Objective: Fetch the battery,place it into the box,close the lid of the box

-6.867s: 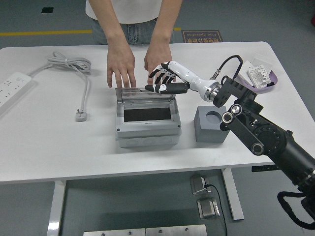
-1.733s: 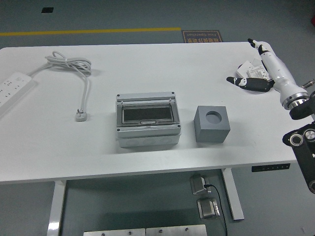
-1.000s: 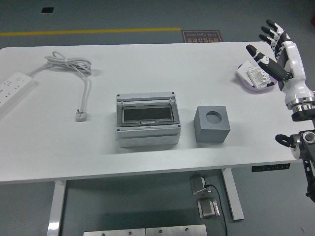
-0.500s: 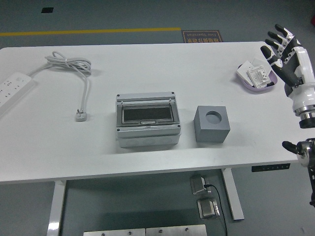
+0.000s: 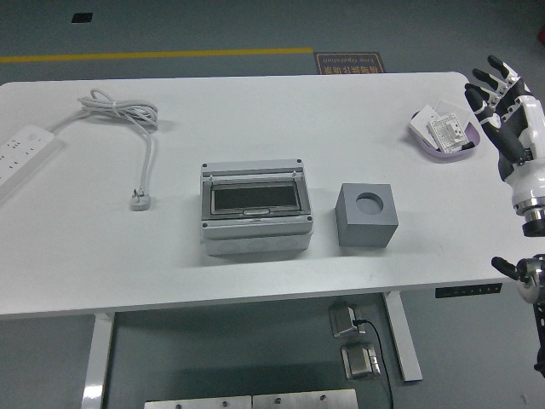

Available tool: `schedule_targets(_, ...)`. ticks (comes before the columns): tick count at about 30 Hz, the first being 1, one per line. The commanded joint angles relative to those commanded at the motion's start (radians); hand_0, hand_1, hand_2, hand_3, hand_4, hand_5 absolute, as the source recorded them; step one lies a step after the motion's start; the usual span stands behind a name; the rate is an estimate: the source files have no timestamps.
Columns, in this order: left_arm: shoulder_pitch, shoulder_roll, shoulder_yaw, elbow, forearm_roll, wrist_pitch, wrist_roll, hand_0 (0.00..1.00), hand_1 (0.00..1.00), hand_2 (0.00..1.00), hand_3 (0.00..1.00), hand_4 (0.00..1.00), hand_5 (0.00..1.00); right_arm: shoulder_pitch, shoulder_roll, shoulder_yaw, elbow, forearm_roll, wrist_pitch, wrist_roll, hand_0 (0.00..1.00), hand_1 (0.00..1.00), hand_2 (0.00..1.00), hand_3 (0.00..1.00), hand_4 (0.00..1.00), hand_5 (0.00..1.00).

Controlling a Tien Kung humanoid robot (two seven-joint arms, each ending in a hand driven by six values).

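— Where is your right hand (image 5: 511,115)?

— Raised at the right edge of the white worktop (image 5: 255,111), just beside the purple tray (image 5: 438,149) of small packets. My fingers (image 5: 498,66) are spread apart and hold nothing.

— And the box?

— The grey box (image 5: 254,210) sits mid-worktop with its clear lid (image 5: 253,198) down flat. A grey block (image 5: 368,215) with a round hole stands just to its right. I cannot make out the battery itself.

— Anything else?

— A power strip (image 5: 24,152) and its coiled cable (image 5: 128,115) lie far left.
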Motion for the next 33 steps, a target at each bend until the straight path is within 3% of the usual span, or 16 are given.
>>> schedule_targets(3,-0.005,0.001,-0.007,0.0,0.008,0.003,-0.001,0.586,0.278,0.593,0.645,0.712,0.252,-0.003,-0.001,0.008,0.003,-0.003,0.002,-0.002,0.934,0.765,0.817,0.874,0.998,0.545)
schedule_targets(4,-0.006,0.001,-0.01,0.0,0.01,0.004,0.0,0.59,0.36,0.601,0.647,0.714,0.252,-0.005,-0.001,0.011,0.003,-0.006,0.004,-0.004,0.924,0.756,0.814,0.863,0.984,0.547)
schedule_targets(9,-0.005,-0.003,-0.018,0.0,0.014,0.004,0.009,0.59,0.36,0.601,0.647,0.714,0.252,-0.015,0.002,0.028,0.005,-0.025,0.01,-0.008,0.924,0.756,0.814,0.863,0.984,0.547)
schedule_targets(10,-0.004,-0.003,-0.019,0.0,0.015,0.004,0.01,0.593,0.493,0.602,0.646,0.72,0.252,-0.016,0.002,0.035,0.006,-0.036,0.013,-0.01,0.923,0.749,0.805,0.848,0.981,0.548)
schedule_targets(20,-0.008,-0.006,-0.032,0.0,0.021,0.007,0.007,0.594,0.51,0.602,0.647,0.721,0.255,-0.037,-0.023,0.1,0.02,-0.123,0.078,-0.044,0.917,0.734,0.788,0.82,0.98,0.554)
schedule_targets(22,-0.01,-0.009,-0.034,0.0,0.024,0.005,0.007,0.597,0.511,0.603,0.647,0.721,0.255,-0.036,-0.027,0.104,0.021,-0.131,0.084,-0.046,0.898,0.703,0.745,0.771,0.977,0.556)
schedule_targets(33,-0.016,-0.012,-0.021,0.0,0.011,0.007,-0.006,0.598,0.515,0.602,0.647,0.722,0.258,-0.033,-0.032,0.121,0.027,-0.145,0.093,-0.044,0.887,0.696,0.727,0.754,0.97,0.556)
